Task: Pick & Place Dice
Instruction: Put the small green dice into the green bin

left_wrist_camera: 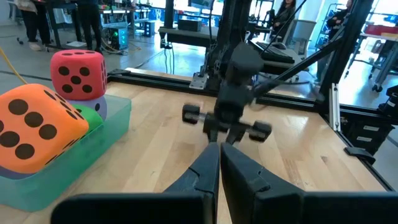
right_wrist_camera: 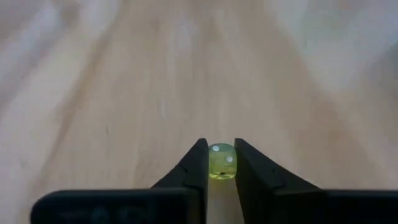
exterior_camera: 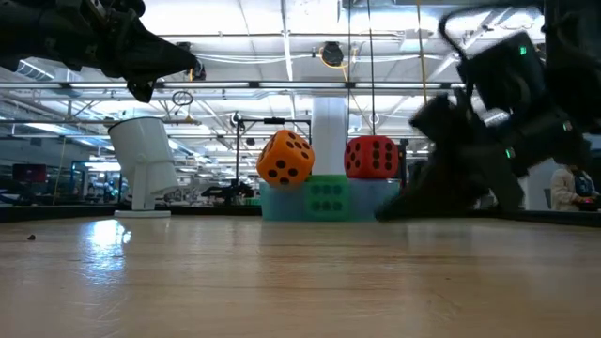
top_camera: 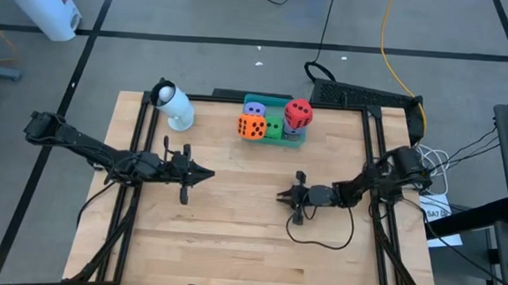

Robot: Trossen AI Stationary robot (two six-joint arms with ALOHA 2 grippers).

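**Right end effector closing on a tiny die**

Right end effector [right_wrist_camera: 216,163] is sitting low over the bare wooden table [top_camera: 230,238], its two dark fingers pinching a small translucent yellow-green die [right_wrist_camera: 220,161] with pale pips between the tips. Left end effector [top_camera: 206,174] is hovering apart on its own side of the table, fingers pressed together and holding nothing.

Judging by the grip, the hold is shallow: the little cube is sitting right at the fingertips, so the lift is probably best done straight up and slowly, keeping the squeeze even so the hard, smooth cube is not squirting out sideways.

Large dice are resting at the far edge of the table in a flat translucent teal tray [left_wrist_camera: 112,121]: an orange die [top_camera: 251,126], a green die [top_camera: 273,129], a red die [top_camera: 298,114] perched on top, and a light purple die [top_camera: 255,108] behind. These are looking soft and foam-like, with rounded corners and black pips. A white cylindrical device [top_camera: 174,105] is standing beside the tray.
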